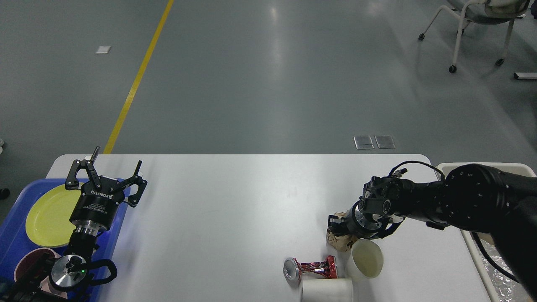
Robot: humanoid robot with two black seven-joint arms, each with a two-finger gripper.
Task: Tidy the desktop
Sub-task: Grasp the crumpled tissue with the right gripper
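Note:
The desktop (235, 201) is a white tabletop with rounded corners. Near its front right lie a crumpled brown paper ball (339, 240), a crushed red can (312, 268), an upright white cup (366, 259) and a white cup on its side (327, 290). My right gripper (337, 224) is down around the paper ball. Its fingers are dark and seen end-on, so their state is unclear. My left gripper (107, 170) stands open and empty over the right edge of the blue tray (121, 220).
The blue tray at the left holds a yellow plate (48, 216) and a pink cup (29, 258). A beige bin (476, 260) stands off the table's right end, with clear plastic inside. An office chair (478, 16) is far back right.

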